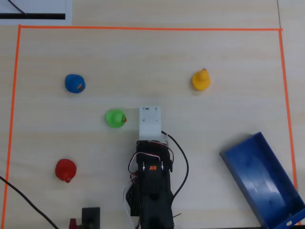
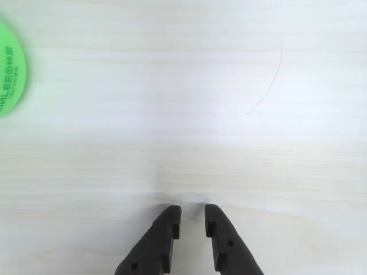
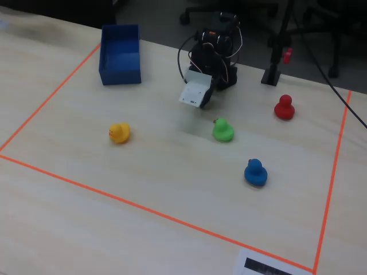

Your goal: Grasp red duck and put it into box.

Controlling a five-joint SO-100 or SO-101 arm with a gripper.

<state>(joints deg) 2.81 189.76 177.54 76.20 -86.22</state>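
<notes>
The red duck (image 1: pixel 65 170) sits on the table at the lower left in the overhead view, left of the arm's base; in the fixed view it (image 3: pixel 284 107) is at the right, behind the green duck. The dark blue box (image 1: pixel 264 179) lies at an angle at the lower right in the overhead view and at the far left in the fixed view (image 3: pixel 120 54). My gripper (image 2: pixel 193 213) hangs over bare table with its jaws almost closed, a narrow gap between them and nothing held. From above it is hidden under the white wrist mount (image 1: pixel 150 121).
A green duck (image 1: pixel 115 118) is just left of the wrist mount; a green edge (image 2: pixel 8 69) shows at the wrist view's left. A blue duck (image 1: pixel 75 83) and a yellow duck (image 1: pixel 200 79) stand farther off. Orange tape (image 1: pixel 143 28) frames the area. Cables trail beside the arm's base (image 1: pixel 152 191).
</notes>
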